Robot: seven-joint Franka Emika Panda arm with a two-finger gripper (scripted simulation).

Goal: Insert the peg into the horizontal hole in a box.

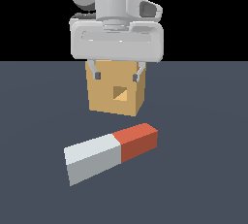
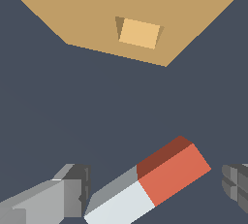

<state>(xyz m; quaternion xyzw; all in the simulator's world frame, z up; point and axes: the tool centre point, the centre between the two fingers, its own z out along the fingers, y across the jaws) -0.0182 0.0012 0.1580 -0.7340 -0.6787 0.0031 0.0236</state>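
The peg (image 1: 114, 151) lies flat on the dark floor, its pale grey-white part towards the exterior view's left and its red-orange part towards the right. The tan box (image 1: 104, 97) stands behind it, with its square hole (image 1: 119, 93) facing the camera. My gripper (image 1: 117, 76) hangs open and empty in the air, above the floor and in front of the box's upper face. In the wrist view the peg (image 2: 150, 184) lies at an angle below, between the two fingers (image 2: 72, 191). The box (image 2: 72, 9) and hole (image 2: 139, 33) show beyond it.
A flat dark grey-blue floor (image 1: 203, 179) spreads all around the box and peg. A black background lies above the horizon. No other objects show.
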